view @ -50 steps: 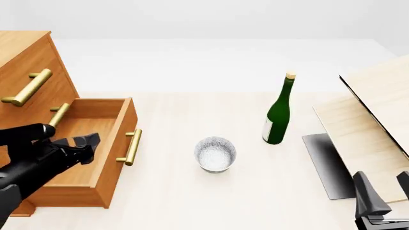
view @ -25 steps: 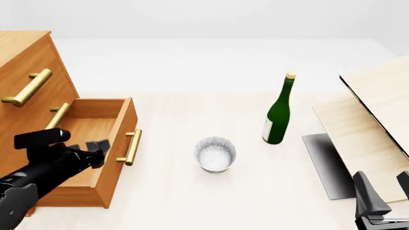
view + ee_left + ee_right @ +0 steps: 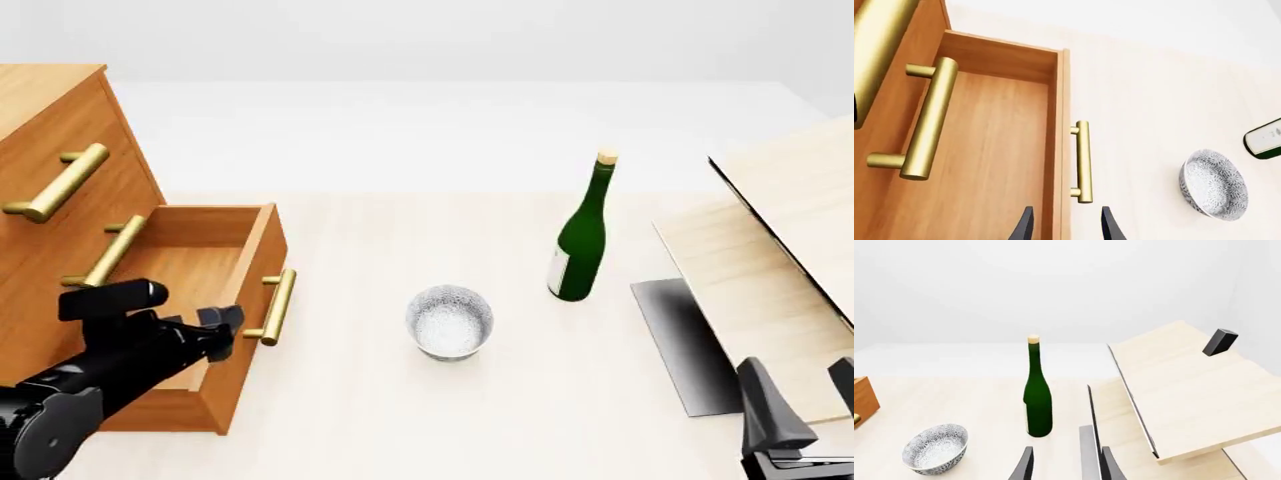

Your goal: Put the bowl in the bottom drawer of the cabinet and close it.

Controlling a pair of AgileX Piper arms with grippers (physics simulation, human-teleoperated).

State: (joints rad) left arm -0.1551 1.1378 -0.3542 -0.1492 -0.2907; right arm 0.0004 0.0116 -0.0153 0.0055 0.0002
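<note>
The speckled white-grey bowl (image 3: 450, 320) stands upright on the table, right of the cabinet (image 3: 54, 130); it also shows as the bowl (image 3: 1214, 184) and the bowl (image 3: 935, 447) in the wrist views. The bottom drawer (image 3: 254, 300) is pulled out and nothing lies inside it. My left gripper (image 3: 224, 330) hovers open over the drawer's front wall, just behind its short brass handle (image 3: 274, 305). In the left wrist view the left gripper (image 3: 1066, 227) straddles that wall near the handle (image 3: 1082, 162). My right gripper (image 3: 805, 395) stays open at the near right, far from the bowl.
A green bottle (image 3: 583, 235) stands upright behind and to the right of the bowl. A pale wooden box (image 3: 787, 250) with a dark edge, tilted, rests on a dark grey mat (image 3: 681, 340) at the right. Two upper drawers with longer brass handles (image 3: 60, 180) are shut.
My left arm has swung to the right, from over the drawer's inside to its front wall by the handle. Bowl, bottle and right arm have not moved.
</note>
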